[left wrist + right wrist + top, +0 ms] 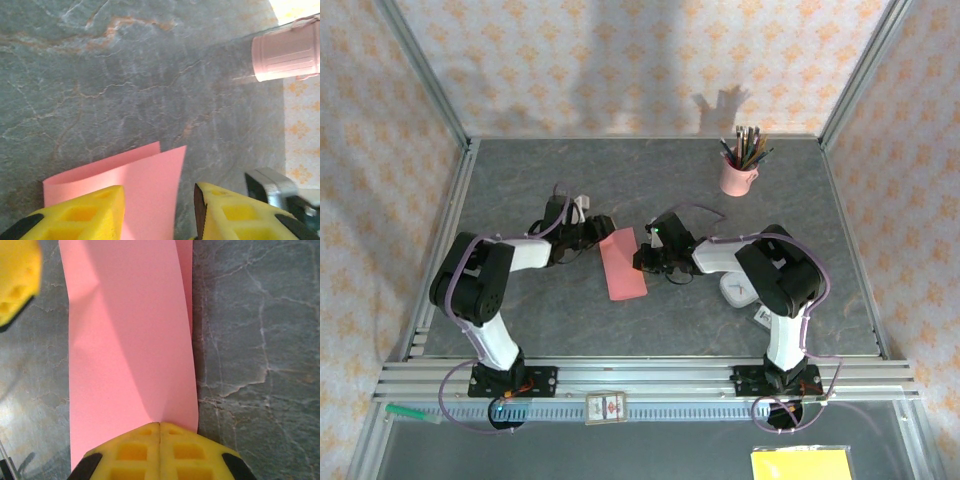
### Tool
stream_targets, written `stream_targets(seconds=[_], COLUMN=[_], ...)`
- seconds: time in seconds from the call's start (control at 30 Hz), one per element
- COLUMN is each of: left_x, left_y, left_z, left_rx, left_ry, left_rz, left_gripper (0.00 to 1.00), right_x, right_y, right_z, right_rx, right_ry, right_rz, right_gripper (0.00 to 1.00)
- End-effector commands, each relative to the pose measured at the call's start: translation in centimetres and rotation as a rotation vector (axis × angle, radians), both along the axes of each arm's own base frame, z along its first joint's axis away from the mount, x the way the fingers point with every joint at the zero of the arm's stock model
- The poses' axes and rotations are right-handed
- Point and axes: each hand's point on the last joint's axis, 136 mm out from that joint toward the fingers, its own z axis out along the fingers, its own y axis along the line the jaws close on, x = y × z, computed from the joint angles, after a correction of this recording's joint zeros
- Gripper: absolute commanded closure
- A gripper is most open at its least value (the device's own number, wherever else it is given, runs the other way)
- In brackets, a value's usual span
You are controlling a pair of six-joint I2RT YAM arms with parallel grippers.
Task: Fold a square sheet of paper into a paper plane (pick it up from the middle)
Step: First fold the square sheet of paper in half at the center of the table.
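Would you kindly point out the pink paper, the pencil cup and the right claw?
pink paper [623,265], top view, middle of the sheet.
pencil cup [737,180], top view, its pink side wall.
right claw [160,426], right wrist view, where its fingertips meet.

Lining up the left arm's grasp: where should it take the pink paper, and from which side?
Probably the free end of the paper before the left gripper, approached from that arm's side: its two layers sit offset and slightly lifted, and the right gripper is shut on its other edge.

Salmon-pink sheet of paper; grey marbled table; pale-pink cup.
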Motion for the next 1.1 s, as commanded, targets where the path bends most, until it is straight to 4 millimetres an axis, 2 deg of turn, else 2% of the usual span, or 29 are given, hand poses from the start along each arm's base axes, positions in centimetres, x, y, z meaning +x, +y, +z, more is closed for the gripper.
stream_targets(seconds=[0.0, 0.13, 0.23, 0.43, 0.57, 0.63, 0.7, 0.8, 0.93, 1.07], left_x=[1.1, 1.4, 1.6, 1.4, -0.5, -1.6, -2.6, -2.9, -2.9, -3.0], left_y=[0.4, 0.7, 1.5, 1.6, 0.2, -0.8, -1.7, -2.0, -1.9, -0.8], left_z=[-1.4, -2.4, -2.2, 0.9, 3.3, 3.6, 3.1, 1.6, -0.3, -2.5], left_rx=[0.040, 0.059, 0.073, 0.047, -0.027, -0.057, -0.069, -0.062, -0.039, 0.001], left_ry=[0.010, 0.024, 0.022, -0.029, -0.066, -0.066, -0.052, -0.022, 0.010, 0.055], left_rz=[-0.002, 0.004, 0.020, 0.031, 0.018, -0.001, -0.018, -0.024, -0.034, -0.020], left_gripper=[0.58, 0.58, 0.58, 0.58, 0.58, 0.58, 0.58, 0.58, 0.58, 0.58], right_x=[-3.1, -3.3, -3.4, -3.3, -3.2, -3.2, -3.1, -3.1, -3.1, -3.1], right_y=[-6.1, -6.2, -6.3, -6.3, -6.3, -6.2, -6.2, -6.1, -6.2, -6.3], right_z=[-7.3, -7.4, -7.5, -7.5, -7.5, -7.5, -7.5, -7.6, -7.5, -7.6], right_rx=[-0.301, -0.303, -0.305, -0.307, -0.306, -0.306, -0.304, -0.305, -0.309, -0.313], right_ry=[0.153, 0.156, 0.159, 0.158, 0.156, 0.158, 0.156, 0.157, 0.154, 0.154], right_rz=[-0.079, -0.082, -0.083, -0.083, -0.084, -0.086, -0.085, -0.082, -0.084, -0.085], right_gripper=[1.00, 1.00, 1.00, 1.00, 1.00, 1.00, 1.00, 1.00, 1.00, 1.00])
